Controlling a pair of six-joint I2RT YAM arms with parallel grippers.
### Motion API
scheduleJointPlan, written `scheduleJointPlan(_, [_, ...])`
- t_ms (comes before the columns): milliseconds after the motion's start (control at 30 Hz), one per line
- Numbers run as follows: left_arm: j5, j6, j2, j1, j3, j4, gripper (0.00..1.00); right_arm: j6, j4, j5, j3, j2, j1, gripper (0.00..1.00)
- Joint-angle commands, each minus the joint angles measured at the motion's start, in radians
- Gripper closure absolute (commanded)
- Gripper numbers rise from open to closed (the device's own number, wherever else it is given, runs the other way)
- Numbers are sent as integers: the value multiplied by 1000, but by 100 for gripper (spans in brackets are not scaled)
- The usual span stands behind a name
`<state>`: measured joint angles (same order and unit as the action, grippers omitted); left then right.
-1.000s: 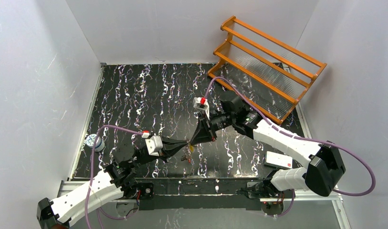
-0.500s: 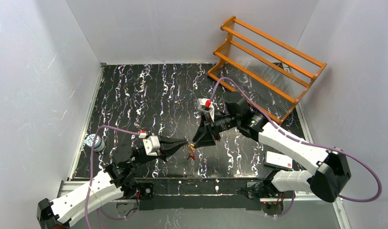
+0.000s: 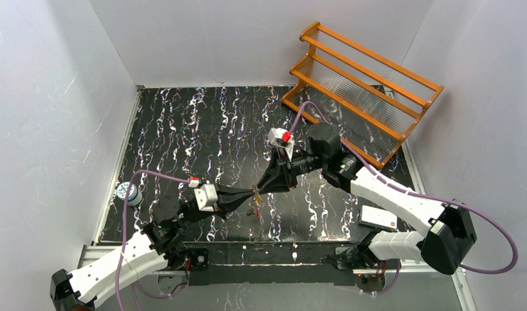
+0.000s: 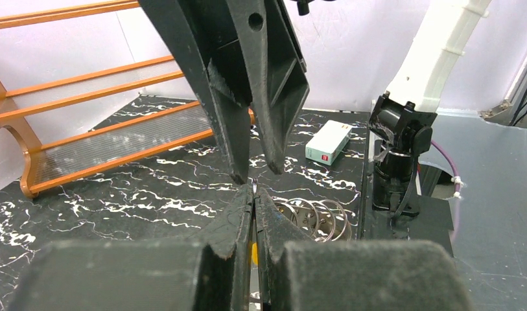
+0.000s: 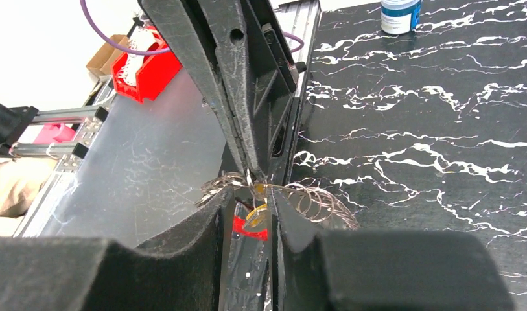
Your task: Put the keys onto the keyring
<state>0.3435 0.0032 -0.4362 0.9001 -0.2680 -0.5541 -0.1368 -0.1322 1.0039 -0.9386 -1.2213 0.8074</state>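
**Both arms at the meeting point.** The two arms reach inward, high above the black marbled tabletop (image 3: 183,129), with their fingertips meeting tip to tip. We see the left gripper (image 3: 253,193) clenched on the wire of the keyring (image 5: 310,202) — its coils spill just beyond and below the tips. The right gripper (image 3: 260,189) faces it with jaws parted, straddling the pinch point and grasping nothing we can make out. A brass key (image 5: 257,216) and the ring's red section (image 5: 246,228) hang between the right fingers.

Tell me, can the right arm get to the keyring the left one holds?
Probably yes. The right gripper hangs open right at the tips of the left gripper, which pinches the keyring; nothing seems to stand between them.
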Motion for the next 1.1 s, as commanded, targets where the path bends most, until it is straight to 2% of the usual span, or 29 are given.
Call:
scheduleJointPlan(0, [9,-27,-1,0,-8,-67,100,-34,-86,24,2,-10,16,67])
scheduleJointPlan(100, [9,-29,-3,1,-8,-72,100,-37,-94,15,7,-16,24,68])
scheduleJointPlan(233, [10,-30,-3,0,-8,-78,100,-33,-99,7,19,-20,29,78])
scheduleJointPlan(367, [10,-33,-3,1,-9,-82,100,-11,-85,-7,31,-20,31,79])
scheduleJointPlan(533, [9,-35,-3,0,-8,-86,100,17,-62,-35,31,-12,32,99])
scheduleJointPlan(767, [-9,-23,7,0,-12,-66,100,107,79,-84,-13,6,33,99])
scheduleJointPlan(800, [-17,-14,9,0,-18,-33,100,122,110,-94,-33,6,33,99])
scheduleJointPlan(933, [-58,70,16,0,-90,192,78,190,286,-124,-100,-6,34,99])
scheduleJointPlan(1067, [-108,171,-8,0,-198,466,71,246,450,-151,-172,-40,33,99])
